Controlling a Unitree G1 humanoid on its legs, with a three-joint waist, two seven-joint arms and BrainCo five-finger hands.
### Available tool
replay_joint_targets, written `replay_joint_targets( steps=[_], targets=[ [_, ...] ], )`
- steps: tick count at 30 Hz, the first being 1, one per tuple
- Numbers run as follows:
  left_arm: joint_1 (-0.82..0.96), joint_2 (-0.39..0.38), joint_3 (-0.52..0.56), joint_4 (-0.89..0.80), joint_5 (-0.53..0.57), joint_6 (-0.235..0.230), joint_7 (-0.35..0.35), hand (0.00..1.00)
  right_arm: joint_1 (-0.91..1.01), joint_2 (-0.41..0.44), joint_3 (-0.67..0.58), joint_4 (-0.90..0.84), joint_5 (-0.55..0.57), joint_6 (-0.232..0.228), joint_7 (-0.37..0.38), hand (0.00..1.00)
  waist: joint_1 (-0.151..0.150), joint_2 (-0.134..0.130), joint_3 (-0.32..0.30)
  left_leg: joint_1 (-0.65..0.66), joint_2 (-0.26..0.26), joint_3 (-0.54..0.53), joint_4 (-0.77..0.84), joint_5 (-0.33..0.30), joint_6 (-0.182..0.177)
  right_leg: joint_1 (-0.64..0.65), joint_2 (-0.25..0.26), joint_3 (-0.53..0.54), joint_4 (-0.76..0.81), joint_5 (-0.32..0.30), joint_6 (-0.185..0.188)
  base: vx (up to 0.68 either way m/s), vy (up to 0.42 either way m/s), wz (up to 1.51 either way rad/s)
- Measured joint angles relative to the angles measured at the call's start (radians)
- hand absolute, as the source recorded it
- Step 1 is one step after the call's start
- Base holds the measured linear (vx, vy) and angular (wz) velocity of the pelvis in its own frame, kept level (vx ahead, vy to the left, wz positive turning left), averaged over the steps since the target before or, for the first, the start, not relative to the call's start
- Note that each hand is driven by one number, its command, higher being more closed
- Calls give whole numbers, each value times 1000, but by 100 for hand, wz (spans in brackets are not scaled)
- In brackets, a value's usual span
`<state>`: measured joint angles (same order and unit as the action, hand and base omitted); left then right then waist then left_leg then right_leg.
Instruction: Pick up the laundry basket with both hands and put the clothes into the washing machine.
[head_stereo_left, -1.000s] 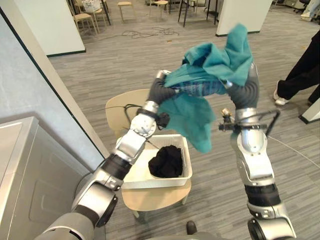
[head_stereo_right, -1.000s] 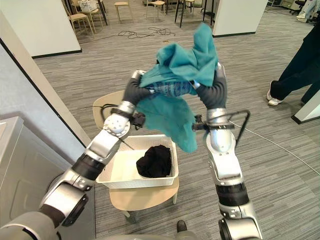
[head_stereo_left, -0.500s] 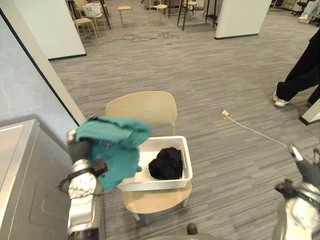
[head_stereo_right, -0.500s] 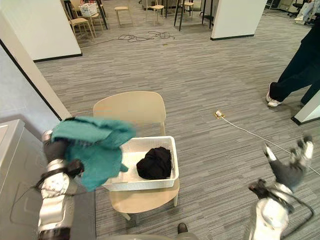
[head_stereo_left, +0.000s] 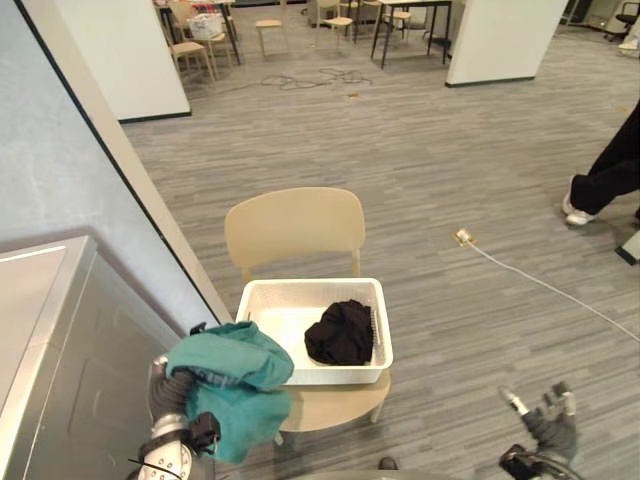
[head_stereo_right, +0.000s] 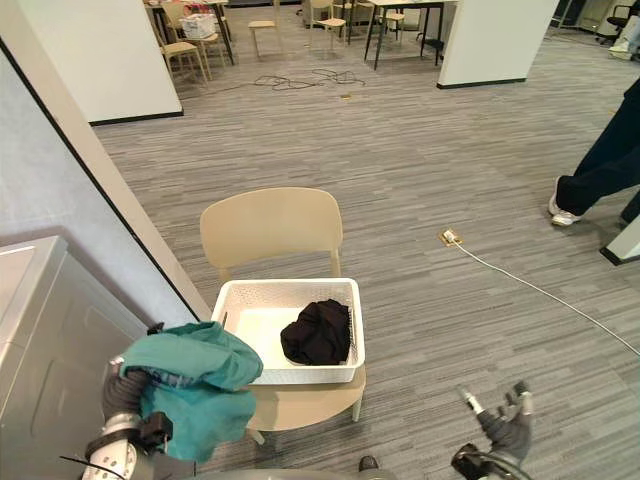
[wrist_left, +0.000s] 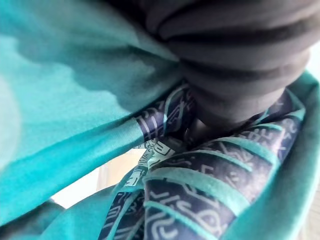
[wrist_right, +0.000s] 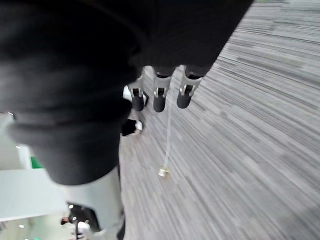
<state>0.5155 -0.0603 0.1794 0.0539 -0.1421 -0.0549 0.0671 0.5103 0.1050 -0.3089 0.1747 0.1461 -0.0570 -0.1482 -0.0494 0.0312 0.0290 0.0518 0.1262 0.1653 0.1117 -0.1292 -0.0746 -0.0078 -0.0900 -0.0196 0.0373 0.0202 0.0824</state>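
A teal garment (head_stereo_left: 232, 378) with a dark patterned panel (wrist_left: 200, 195) is draped over my left hand (head_stereo_right: 122, 393) at the lower left, beside the grey washing machine (head_stereo_left: 60, 350). The hand's fingers are buried in the cloth, curled on it, and its dark cover (wrist_left: 240, 55) pokes out. The white laundry basket (head_stereo_left: 300, 291) stands on a beige chair (head_stereo_left: 293, 225) and holds a black garment (head_stereo_left: 342, 332). My right hand (head_stereo_left: 548, 428) hangs low at the right over the floor, fingers (wrist_right: 159, 95) straight and holding nothing.
A person's dark trouser leg and white shoe (head_stereo_left: 600, 180) stand at the right edge. A white cord with a floor socket (head_stereo_left: 462, 237) runs across the grey plank floor. A pale wall (head_stereo_left: 60, 170) slants down to the machine. Chairs and tables (head_stereo_left: 200, 30) stand far back.
The right hand has let go of the teal garment and dropped low to the right. The left hand has carried the garment down to the lower left beside the machine. The camera has shifted.
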Motion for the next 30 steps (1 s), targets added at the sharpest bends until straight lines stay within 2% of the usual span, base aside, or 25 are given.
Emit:
replay_joint_targets(
  steps=[2,5,8,9,10,13,14,15,16,17,18,19,20,21,22,23,24,26,28,29,30],
  targets=[
    [-30,-12,-2,133,8,15,2,100,-29,-9,19,120,0,11,1,0,9,3,8,-15,1,-13,25,-7,0,-21,-3,-13,55,-31,-2,19,-16,23],
    [-39,-34,-4,223,30,33,14,100,-84,-30,67,209,0,25,5,0,12,7,41,-28,2,-23,62,-23,3,-55,-11,-27,158,-90,-4,-5,-28,19],
    [-51,-33,0,233,36,41,28,100,-130,-60,105,257,-15,26,23,0,21,-1,83,-91,8,-30,161,-56,9,-111,-19,-46,275,-150,-9,-42,-51,25],
    [-62,-32,0,233,36,41,30,100,-137,-67,108,266,-22,26,23,0,20,1,87,-109,6,-29,177,-56,10,-126,-23,-55,300,-162,-8,-40,-74,67],
    [-96,-28,-1,231,36,42,44,100,-163,-86,111,284,-37,35,20,0,21,-1,99,-166,2,-31,239,-52,12,-180,-47,-93,376,-189,-16,-31,-69,64],
    [-130,-22,-9,227,25,42,48,100,-211,-99,97,302,-38,44,16,0,21,8,126,-221,10,-35,292,-27,21,-190,-60,-134,397,-202,-33,-87,-53,51],
    [-136,-11,-9,224,22,43,48,100,-220,-90,89,318,-38,43,16,0,16,-18,132,-197,1,-46,255,-10,18,-189,-88,-153,387,-195,-48,-152,-52,58],
    [-141,-10,-18,197,11,44,44,100,-232,-81,63,350,-38,42,16,0,18,-16,136,-212,46,-7,435,-62,69,-171,-93,-182,387,-193,-52,-111,-44,54],
    [-139,-11,-24,184,-4,44,45,100,-232,-80,49,363,-38,46,13,0,16,-13,136,-197,94,3,557,-78,80,-154,-92,-199,386,-191,-54,-108,-41,61],
    [-142,-10,-35,177,-14,43,45,100,-224,-84,30,366,-38,46,13,0,8,-7,134,-149,162,7,632,-79,75,-136,-96,-224,382,-189,-56,-77,1,51],
    [-143,-9,-46,172,-21,43,45,100,-222,-85,20,373,-38,45,12,0,4,-5,131,-121,194,7,637,-76,70,-137,-99,-235,380,-186,-54,-101,84,64],
    [-160,-6,-72,167,-26,43,44,100,-225,-87,-12,400,-38,45,10,0,2,2,124,-73,246,-2,610,-65,52,-152,-106,-252,376,-174,-45,-89,135,51],
    [-167,-5,-87,166,-26,43,44,100,-225,-88,-27,415,-37,46,6,0,4,8,111,-64,259,-4,579,-54,36,-166,-109,-257,374,-165,-41,-104,217,66],
    [-187,-4,-114,166,-32,42,44,100,-248,-99,-69,471,-37,46,-4,0,-6,31,76,-29,256,-37,408,61,6,-235,-117,-272,370,-129,-12,-102,262,52],
    [-198,-4,-111,168,-40,43,45,100,-269,-107,-90,505,-36,49,-5,0,-18,35,72,-19,240,-52,343,29,-42,-249,-122,-279,360,-107,-7,-119,351,68],
    [-217,5,-106,166,-46,43,49,100,-303,-97,-107,584,-29,67,-5,0,-30,15,74,-6,213,-51,232,2,-82,-256,-139,-284,302,-48,-7,-116,315,46],
    [-226,13,-105,166,-47,43,50,100,-306,-86,-115,610,-27,67,-5,0,-30,5,73,1,206,-50,200,-5,-93,-254,-145,-288,285,-29,-7,-121,322,51],
    [-226,48,-109,166,-57,42,47,100,-312,-75,-164,671,4,67,-11,0,-32,-1,74,45,201,-45,102,-40,-149,-212,-162,-335,243,28,-1,-125,271,52],
    [-225,60,-109,164,-63,34,47,100,-320,-77,-166,699,9,66,-16,0,-26,-9,69,61,184,-27,42,-48,-161,-204,-178,-338,211,67,4,-122,228,40],
    [-222,76,-112,158,-63,31,44,100,-330,-77,-165,714,9,68,-20,0,-17,-24,71,50,150,-20,15,-53,-168,-198,-205,-340,165,111,19,-190,246,34],
    [-216,79,-112,154,-63,31,42,100,-330,-77,-165,714,9,69,-21,0,-13,-28,70,47,138,-17,8,-57,-170,-193,-215,-340,146,128,23,-224,217,34]
  ],
)
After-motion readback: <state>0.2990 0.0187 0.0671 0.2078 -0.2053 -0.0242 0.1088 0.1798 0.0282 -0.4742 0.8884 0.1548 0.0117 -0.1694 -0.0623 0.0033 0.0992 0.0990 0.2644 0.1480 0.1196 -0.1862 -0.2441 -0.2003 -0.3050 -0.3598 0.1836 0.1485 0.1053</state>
